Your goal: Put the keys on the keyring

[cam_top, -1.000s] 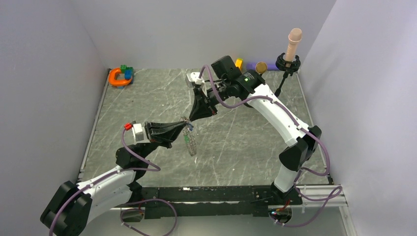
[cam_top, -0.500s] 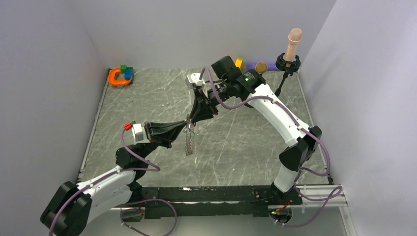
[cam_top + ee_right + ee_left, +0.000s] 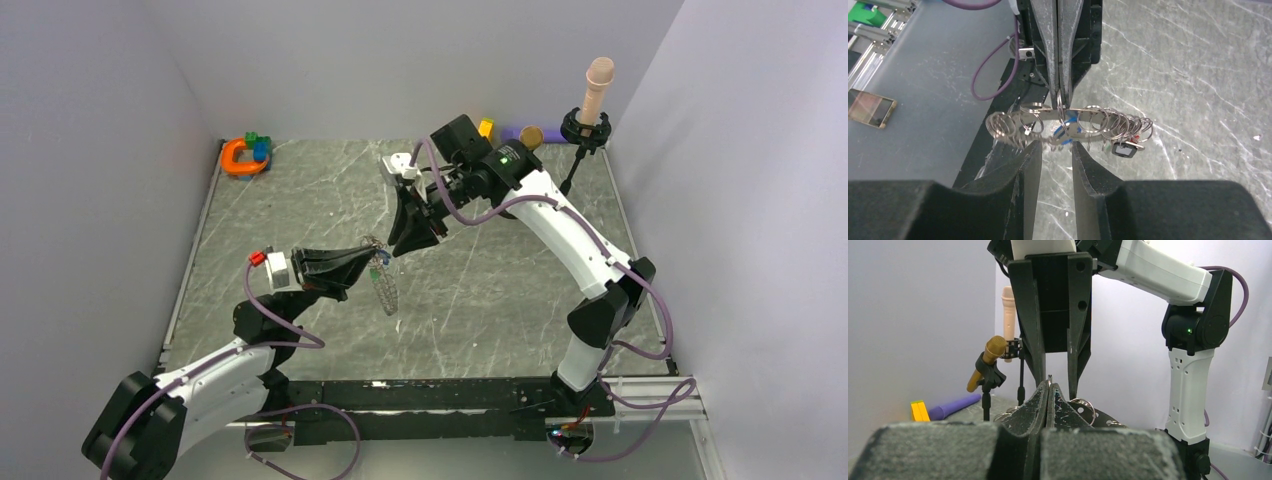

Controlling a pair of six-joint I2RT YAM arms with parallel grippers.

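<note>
The keyring (image 3: 1048, 114) is a flat silvery band strung with several small wire rings, hanging edge-on above the table (image 3: 383, 282). Tiny keys dangle from it: a blue one (image 3: 1060, 131), a dark one with a white face (image 3: 1123, 149) and a red one (image 3: 1136, 136). My left gripper (image 3: 368, 256) is shut on the keyring's top edge, a sliver of wire showing between its pads (image 3: 1049, 379). My right gripper (image 3: 1055, 148) stands open just short of the keyring's near edge, with nothing between its fingers (image 3: 1029, 155). In the top view the right gripper (image 3: 400, 246) points down-left at the left gripper.
An orange horseshoe toy (image 3: 240, 157) with green and blue blocks lies at the back left. Along the back wall are a yellow block (image 3: 486, 127), a purple bar (image 3: 512, 134), a gold microphone (image 3: 530, 137) and a pink microphone on a stand (image 3: 597, 85).
My right gripper's jaws have parted and its tips have drawn slightly back from the keyring. The left gripper stays shut; the hanging keyring has swung a little.
</note>
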